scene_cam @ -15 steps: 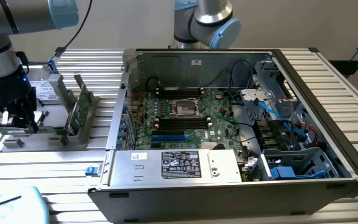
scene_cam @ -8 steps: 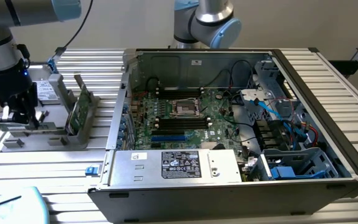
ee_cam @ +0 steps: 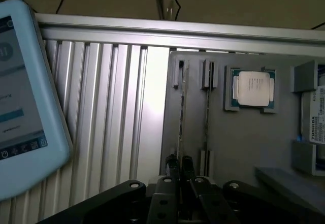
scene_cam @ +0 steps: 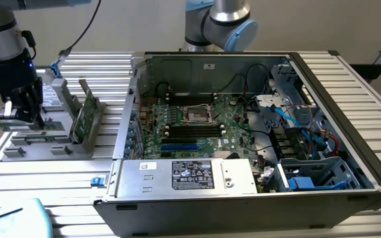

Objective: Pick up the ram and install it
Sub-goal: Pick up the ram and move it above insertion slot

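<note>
The ram (scene_cam: pixel 33 125) is a slim green stick held level at the exterior view's left, just over the grey parts holder (scene_cam: pixel 45 148). My gripper (scene_cam: pixel 22 115) comes down on it from above and is shut on it. In the wrist view the ram (ee_cam: pixel 181 112) shows edge-on as a thin line running away from the two black fingertips (ee_cam: pixel 174 164), which pinch it close together. It is clear of its slot in the holder (ee_cam: pixel 238 142). The open computer case (scene_cam: pixel 349 99) holds the motherboard (scene_cam: pixel 207 141) with its black memory slots (scene_cam: pixel 187 130).
A taller green card (scene_cam: pixel 85 116) stands in the holder beside the gripper. A silver processor chip (ee_cam: pixel 254 88) and a drive (ee_cam: pixel 317 125) rest in the holder. A light-blue tablet (ee_cam: pixel 25 107) lies on the slatted table. Another robot arm (scene_cam: pixel 220 20) stands behind the case.
</note>
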{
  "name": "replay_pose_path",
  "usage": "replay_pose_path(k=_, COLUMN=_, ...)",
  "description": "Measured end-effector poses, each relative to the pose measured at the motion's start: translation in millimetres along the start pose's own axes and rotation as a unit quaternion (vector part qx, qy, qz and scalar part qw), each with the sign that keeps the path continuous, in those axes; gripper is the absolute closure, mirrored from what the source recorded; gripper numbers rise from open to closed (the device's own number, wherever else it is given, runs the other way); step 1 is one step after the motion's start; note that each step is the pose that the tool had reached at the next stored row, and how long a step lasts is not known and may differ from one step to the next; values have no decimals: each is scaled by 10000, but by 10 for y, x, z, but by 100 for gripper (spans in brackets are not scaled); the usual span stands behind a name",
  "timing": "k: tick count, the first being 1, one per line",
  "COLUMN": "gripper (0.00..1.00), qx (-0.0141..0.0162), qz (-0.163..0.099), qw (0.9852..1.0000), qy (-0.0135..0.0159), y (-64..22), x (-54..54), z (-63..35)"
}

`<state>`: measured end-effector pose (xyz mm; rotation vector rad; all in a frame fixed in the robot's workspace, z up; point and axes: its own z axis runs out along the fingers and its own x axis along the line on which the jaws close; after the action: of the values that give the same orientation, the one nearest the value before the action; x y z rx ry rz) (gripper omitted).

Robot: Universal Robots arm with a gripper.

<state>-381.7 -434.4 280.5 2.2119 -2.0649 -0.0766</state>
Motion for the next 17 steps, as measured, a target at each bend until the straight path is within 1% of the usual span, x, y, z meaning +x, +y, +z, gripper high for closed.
replay_pose_path(k=6, gripper=86, qx=-25, qz=-2, qw=10000, qy=-3, y=-144, x=20, z=-212)
replay_pose_path(k=17, gripper=86, qx=-78, qz=-5, qw=10000, qy=-14, y=-500, x=60, z=-556)
